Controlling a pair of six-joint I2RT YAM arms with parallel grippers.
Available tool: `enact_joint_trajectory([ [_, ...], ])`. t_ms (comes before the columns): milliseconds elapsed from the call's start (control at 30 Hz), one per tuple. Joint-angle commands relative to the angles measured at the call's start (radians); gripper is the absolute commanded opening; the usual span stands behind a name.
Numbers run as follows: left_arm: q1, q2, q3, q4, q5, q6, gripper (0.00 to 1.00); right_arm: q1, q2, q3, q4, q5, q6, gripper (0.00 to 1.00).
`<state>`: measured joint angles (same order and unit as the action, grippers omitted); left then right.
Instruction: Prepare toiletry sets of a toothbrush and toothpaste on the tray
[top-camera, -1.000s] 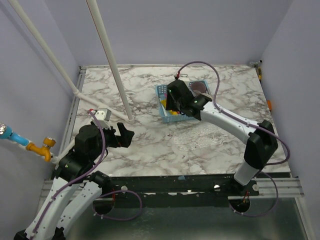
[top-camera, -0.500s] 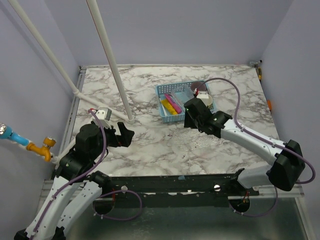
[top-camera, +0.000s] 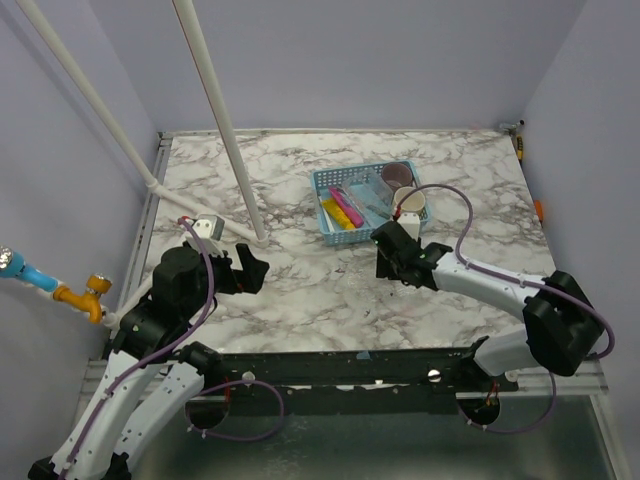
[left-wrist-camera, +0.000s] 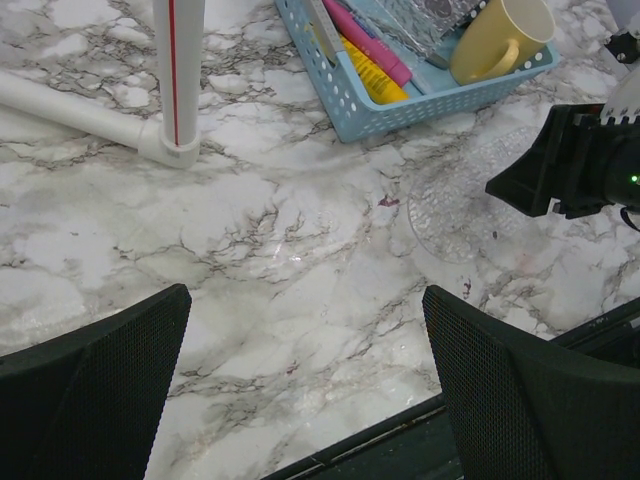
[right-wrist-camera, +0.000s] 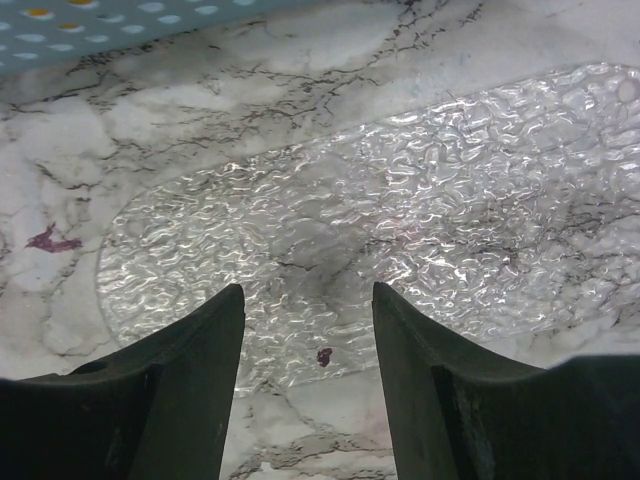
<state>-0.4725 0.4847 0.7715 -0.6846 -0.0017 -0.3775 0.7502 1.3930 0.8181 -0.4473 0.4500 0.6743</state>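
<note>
Blue perforated basket (top-camera: 318, 180) on marble table (top-camera: 250, 170); yellow mug (top-camera: 411, 201) and translucent purple mug (top-camera: 397, 175) stand at its right end. White pipes (top-camera: 215, 110), left of basket.

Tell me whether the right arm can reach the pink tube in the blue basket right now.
Probably yes: the right gripper is open and empty beside the blue basket, and the pink tube lies uncovered inside.
</note>
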Motion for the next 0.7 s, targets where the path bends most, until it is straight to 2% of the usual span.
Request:
enact_joint_trajectory([
  [0,0.005,0.01,-0.008,-0.012,-0.022,0.006,0.99,-0.017,0.027,-0.044,0.099,-0.022,0.017,0.58],
  [667,0.007,0.034,-0.006,-0.012,-0.014,0.006,0.99,-0.018,0.081,-0.148,0.177,-0.109,0.034,0.58],
])
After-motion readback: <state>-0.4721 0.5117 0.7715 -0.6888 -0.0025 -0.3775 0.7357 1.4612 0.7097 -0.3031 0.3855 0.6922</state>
